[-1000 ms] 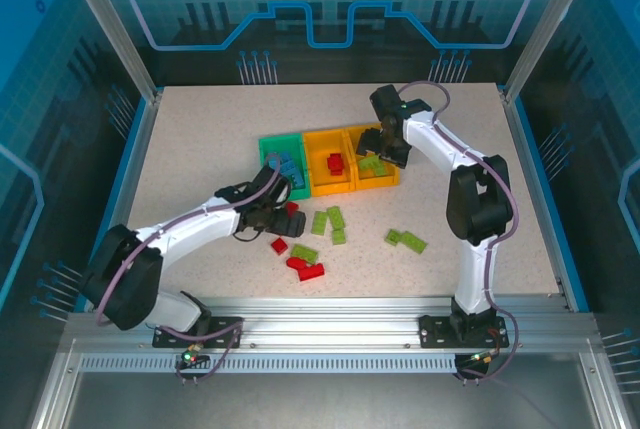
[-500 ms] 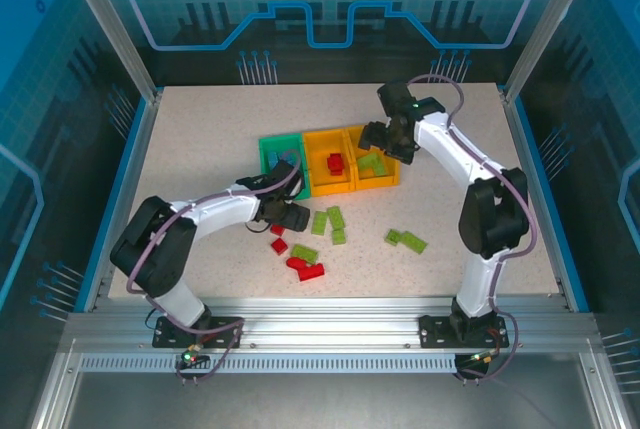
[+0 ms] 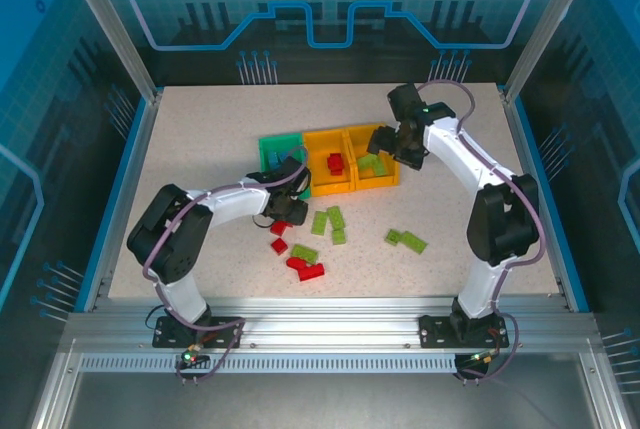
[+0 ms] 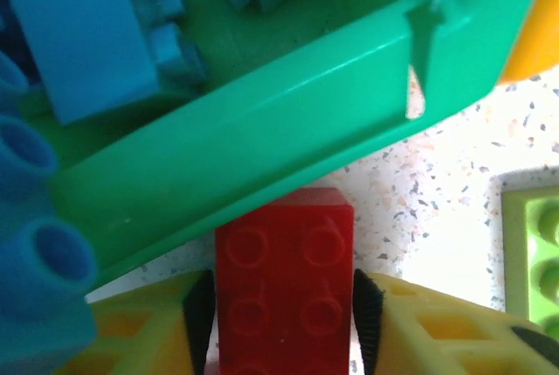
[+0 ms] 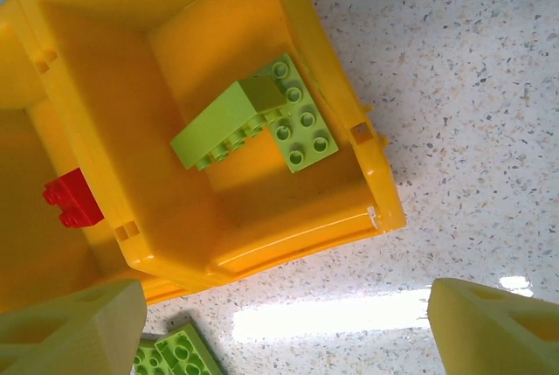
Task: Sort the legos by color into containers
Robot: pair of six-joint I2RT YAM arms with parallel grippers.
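I have one red brick (image 4: pixel 284 288) lying just beside the green bin (image 4: pixel 288 130), and my left gripper (image 4: pixel 282 312) is closing on its two sides. Three bins stand joined: the green bin, then two yellow. Over the yellow bin (image 5: pixel 288 248) farthest from the green one, with two lime bricks (image 5: pixel 229 121) inside, my right gripper (image 5: pixel 288 322) hangs with fingers apart, empty.

Speckled bench (image 3: pixel 200 149) carries three joined open plastic bins in a row: green bin (image 3: pixel 268 142) at left, two orange-yellow bins (image 3: pixel 332 189) to its right. Left gripper (image 3: pixel 287 211) sits at a small red studded plastic brick (image 3: pixel 297 211), just near of the green bin. Right gripper (image 3: pixel 392 142) hangs over the rightmost bin's far side. Loose red bricks (image 3: pixel 308 270) and lime green bricks (image 3: pixel 330 220) lie nearer.
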